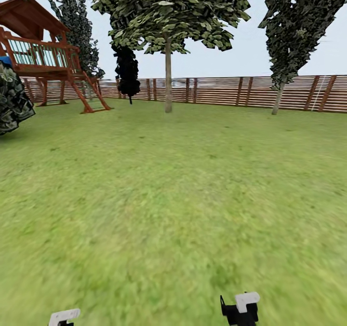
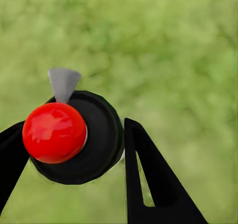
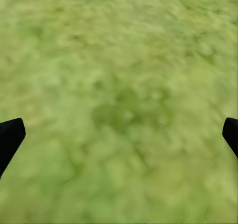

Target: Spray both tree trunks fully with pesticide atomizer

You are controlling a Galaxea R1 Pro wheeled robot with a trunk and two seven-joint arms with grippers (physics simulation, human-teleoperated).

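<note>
Left tool (image 2: 74,149) grips atomizer (image 2: 74,134) above lawn (image 2: 173,50).

Open lawn (image 1: 183,196) is lying ahead up to the tree trunk (image 1: 168,82). A wooden playhouse (image 1: 43,56) and a dark shrub (image 1: 12,101) are crowding the left; the fence (image 1: 241,90) is closing the far side.

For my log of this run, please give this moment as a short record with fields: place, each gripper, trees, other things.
place: garden lawn ringed by a slatted wooden fence
left gripper: shut on the atomizer, a black round body with a red top and a grey nozzle
right gripper: open, nothing between the fingers, grass below
trees: one pale straight tree trunk ahead; a second thinner trunk by the fence at right
other: wooden playhouse at far left
</note>
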